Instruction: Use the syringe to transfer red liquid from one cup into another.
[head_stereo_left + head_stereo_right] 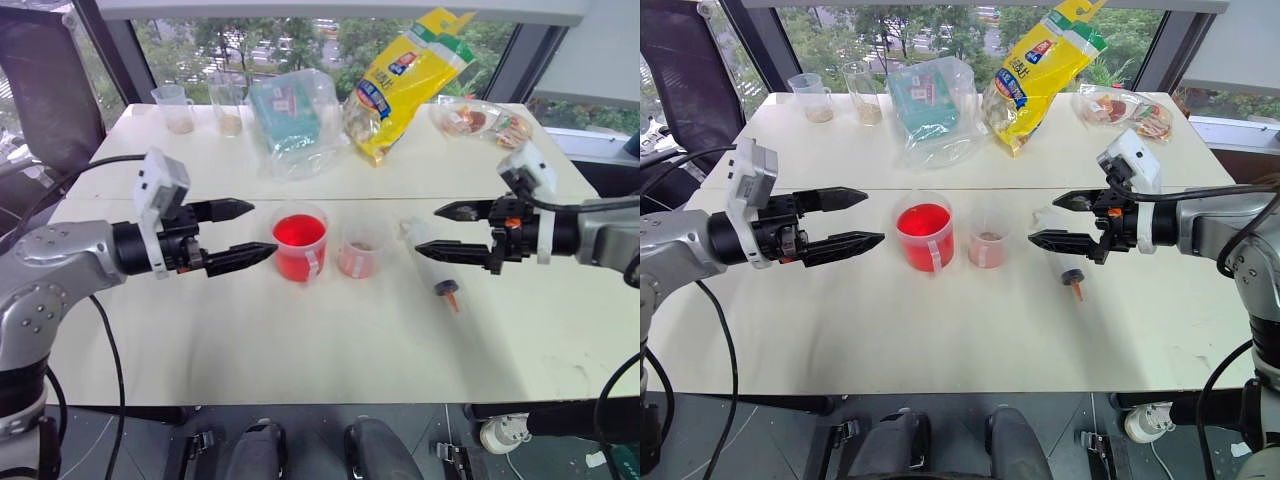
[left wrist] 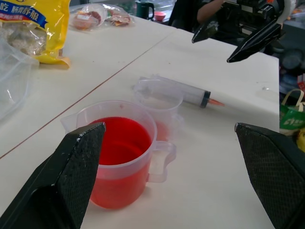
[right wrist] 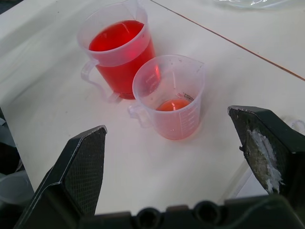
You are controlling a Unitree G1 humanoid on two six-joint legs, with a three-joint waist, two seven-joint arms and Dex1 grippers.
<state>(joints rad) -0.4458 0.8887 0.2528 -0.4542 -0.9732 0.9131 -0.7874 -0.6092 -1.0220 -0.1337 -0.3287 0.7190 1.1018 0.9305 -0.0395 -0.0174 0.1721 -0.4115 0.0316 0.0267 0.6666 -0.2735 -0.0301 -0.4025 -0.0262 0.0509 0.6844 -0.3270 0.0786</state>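
While both arms hover above the white table (image 1: 300, 330), nothing held yet. Left pincer (image 1: 243, 233) spread wide, just beside the larger cup (image 1: 299, 246) of vivid red liquid (image 1: 298, 230). Smaller cup (image 1: 360, 252), pale pink at the bottom, standing just right of it. Right pincer (image 1: 1054, 220) spread wide too, poised over the syringe (image 1: 1068, 262), lying flat on the table, orange tip toward the near edge. Judged stage: opening, before pickup. Next: closing the right pincer in the air, above the table.
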